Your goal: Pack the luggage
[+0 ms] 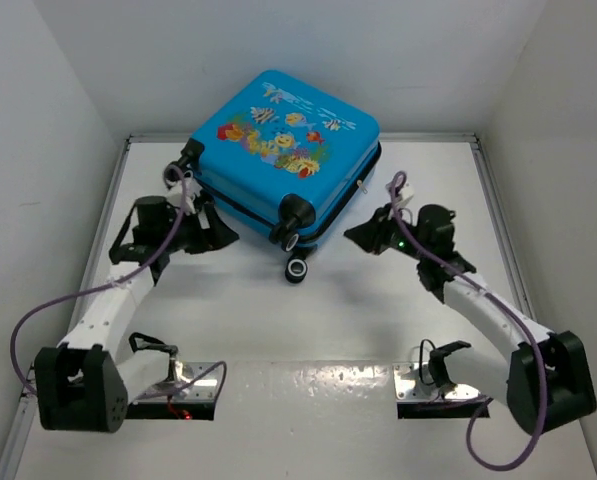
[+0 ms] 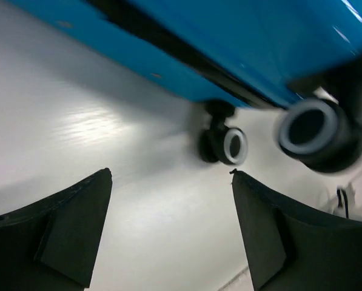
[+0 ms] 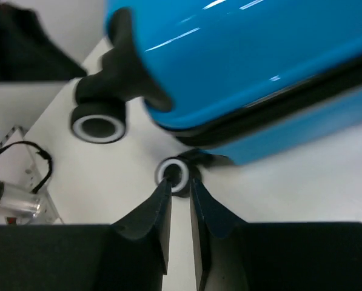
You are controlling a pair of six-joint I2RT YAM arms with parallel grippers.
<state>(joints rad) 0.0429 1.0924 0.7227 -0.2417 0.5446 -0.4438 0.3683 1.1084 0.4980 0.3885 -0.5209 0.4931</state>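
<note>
While the blue fish-printed suitcase [image 1: 283,150] lies closed on the white tabletop [image 1: 278,330], contents hidden, the left hand [image 2: 171,173] is spread and the right hand [image 3: 179,185] is pressed nearly together, both empty.

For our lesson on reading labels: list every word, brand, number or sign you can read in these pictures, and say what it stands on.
None can be read.
The luggage bears only a cartoon fish print; the small marks around it are too small to tell whether any is lettering.
The wrist views show plain blue shell, wheels and bare table, with no lettering.
</note>
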